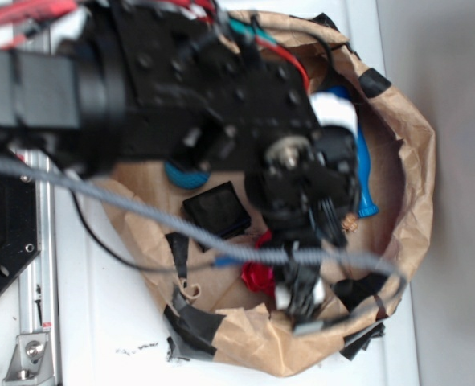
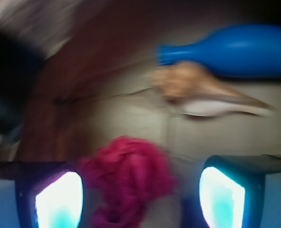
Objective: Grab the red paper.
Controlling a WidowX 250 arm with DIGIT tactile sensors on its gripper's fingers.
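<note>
The red paper (image 2: 128, 178) is a crumpled wad lying on the brown paper floor of the nest. In the wrist view it sits between my two fingers, nearer the left one, with a gap to the right one. My gripper (image 2: 140, 199) is open around it. In the exterior view the red paper (image 1: 259, 276) peeks out just left of the gripper (image 1: 301, 301), which hangs low over the near part of the nest, and the arm hides most of the wad.
The brown paper nest (image 1: 418, 201) has raised taped walls all round. Inside lie a blue bowling-pin shape (image 2: 235, 50), a tan seashell (image 2: 197, 88), a black square block (image 1: 217, 209) and a teal ball (image 1: 185, 173) half under the arm. A grey cable (image 1: 141, 209) crosses in front.
</note>
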